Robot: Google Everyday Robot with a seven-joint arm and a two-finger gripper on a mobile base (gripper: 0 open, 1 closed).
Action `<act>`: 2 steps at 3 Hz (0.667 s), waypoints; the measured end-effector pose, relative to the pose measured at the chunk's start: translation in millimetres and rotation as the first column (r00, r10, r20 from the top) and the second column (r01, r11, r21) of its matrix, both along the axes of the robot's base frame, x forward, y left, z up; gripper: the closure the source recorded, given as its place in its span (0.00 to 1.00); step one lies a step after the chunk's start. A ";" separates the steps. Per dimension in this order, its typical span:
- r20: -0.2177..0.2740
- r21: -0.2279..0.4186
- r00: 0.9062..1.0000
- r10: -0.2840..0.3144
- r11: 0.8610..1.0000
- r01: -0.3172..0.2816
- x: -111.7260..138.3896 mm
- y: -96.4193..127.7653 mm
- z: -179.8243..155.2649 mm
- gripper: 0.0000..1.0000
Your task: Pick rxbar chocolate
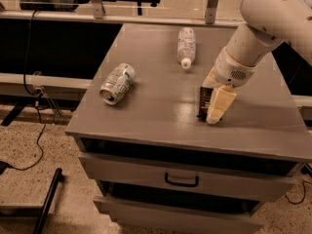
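Observation:
The rxbar chocolate point(203, 100), a small flat black wrapper, lies on the grey cabinet top point(156, 106), right of centre and near the front edge. My gripper point(211, 105) points down directly over it, open. Its cream fingers point(219, 104) stand at the bar's right side and cover part of it. The tip of the near finger is at the level of the cabinet top. The bar lies flat on the surface and is not lifted.
A crushed silver-green can point(117, 83) lies on its side at the left of the top. A clear plastic bottle point(186, 46) lies at the back centre. Below the front edge are drawers with a black handle point(181, 180). A cable runs along the floor at the left.

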State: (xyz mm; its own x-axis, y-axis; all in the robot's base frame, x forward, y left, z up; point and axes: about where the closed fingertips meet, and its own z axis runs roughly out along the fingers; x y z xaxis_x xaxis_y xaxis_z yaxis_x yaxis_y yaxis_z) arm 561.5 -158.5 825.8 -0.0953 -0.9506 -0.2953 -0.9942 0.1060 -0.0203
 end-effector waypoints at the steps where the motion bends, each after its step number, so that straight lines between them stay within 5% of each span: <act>1: -0.003 -0.014 1.000 0.011 1.000 -0.011 -1.7 3.5 -1.4 0.56; 2: -0.003 -0.013 1.000 0.011 1.000 -0.011 -1.7 3.6 5.1 0.80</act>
State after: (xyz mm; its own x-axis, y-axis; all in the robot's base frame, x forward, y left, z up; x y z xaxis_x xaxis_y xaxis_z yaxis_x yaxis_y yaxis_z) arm 559.8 -154.9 830.9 -0.0854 -0.9556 -0.2822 -0.9954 0.0945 -0.0187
